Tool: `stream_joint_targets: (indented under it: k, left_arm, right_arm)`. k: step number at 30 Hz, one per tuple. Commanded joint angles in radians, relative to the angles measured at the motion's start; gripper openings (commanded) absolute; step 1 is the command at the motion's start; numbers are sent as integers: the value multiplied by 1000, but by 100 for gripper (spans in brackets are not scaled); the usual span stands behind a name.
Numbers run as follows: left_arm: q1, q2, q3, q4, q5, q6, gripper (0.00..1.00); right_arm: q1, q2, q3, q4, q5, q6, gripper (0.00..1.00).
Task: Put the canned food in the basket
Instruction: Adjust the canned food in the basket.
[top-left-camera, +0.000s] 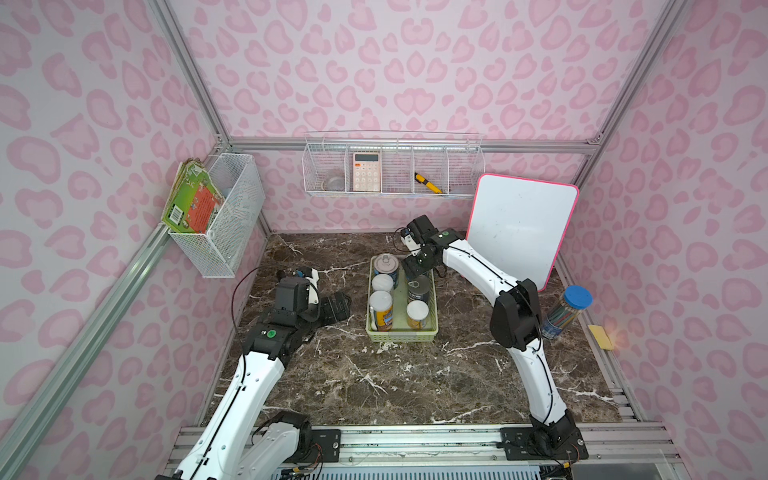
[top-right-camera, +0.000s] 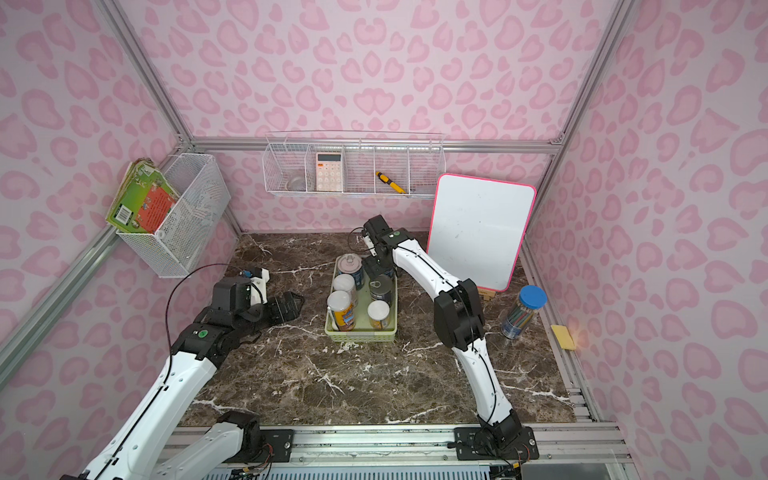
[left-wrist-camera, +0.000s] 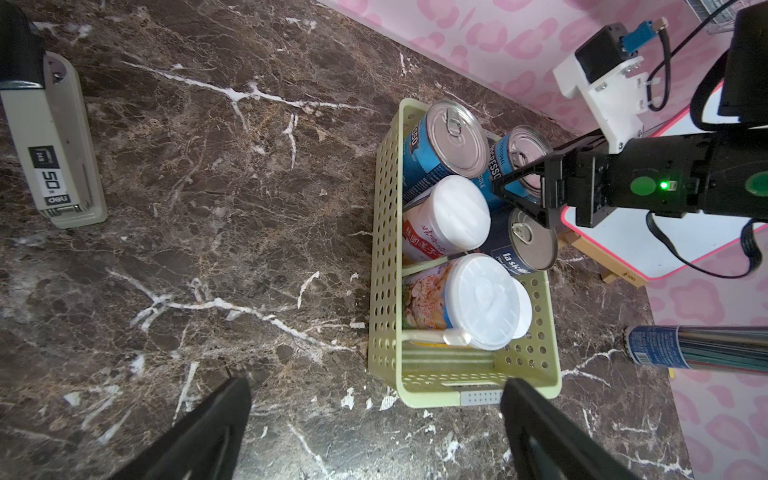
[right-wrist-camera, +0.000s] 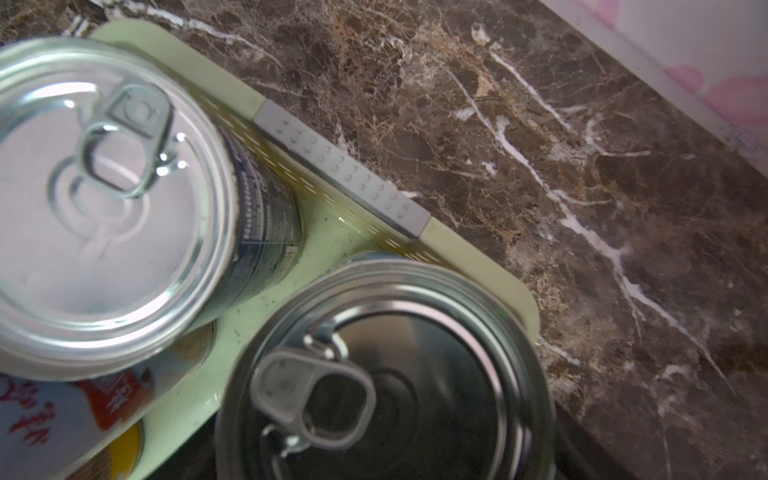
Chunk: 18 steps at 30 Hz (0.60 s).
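Observation:
The light-green basket (top-left-camera: 401, 337) (top-right-camera: 360, 336) (left-wrist-camera: 384, 249) stands mid-table. Upright in it are cans with silver pull-tab tops (top-left-camera: 386, 264) (left-wrist-camera: 453, 137), a dark-labelled can (top-left-camera: 419, 286) (left-wrist-camera: 534, 245) and white-lidded cans (top-left-camera: 380, 301) (top-left-camera: 417, 309) (left-wrist-camera: 453, 212). My right gripper (top-left-camera: 415, 270) (top-right-camera: 376, 268) (left-wrist-camera: 496, 187) hangs over the basket's far right corner. Its fingers flank a blue-labelled can (left-wrist-camera: 525, 158) (right-wrist-camera: 395, 386); contact is not visible. My left gripper (top-left-camera: 336, 307) (left-wrist-camera: 376, 415) is raised, left of the basket, open and empty.
A grey stapler (left-wrist-camera: 54, 145) lies on the marble near the left arm. A clear pencil tube with a blue cap (top-left-camera: 567, 311) and a yellow sponge (top-left-camera: 600, 337) sit at the right. A pink-edged whiteboard (top-left-camera: 519, 228) leans behind the right arm. White wire baskets (top-left-camera: 395, 166) hang on the walls.

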Motion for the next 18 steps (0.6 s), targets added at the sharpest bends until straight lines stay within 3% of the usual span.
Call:
stream_joint_targets:
  k: [1, 5, 10, 18]
  left_arm:
    - [1, 1, -1, -1, 3, 21, 99]
    - [1, 2, -3, -2, 3, 24, 99]
    - [1, 1, -4, -4, 0, 27, 99]
    - [0, 3, -2, -9, -20, 23, 99]
  right_arm:
    - [-14, -32, -44, 76, 58, 13, 62]
    - [-17, -14, -49, 66, 45, 23, 66]
    - [-16, -6, -53, 59, 61, 43, 82]
    - [-15, -92, -82, 94, 46, 54, 95]
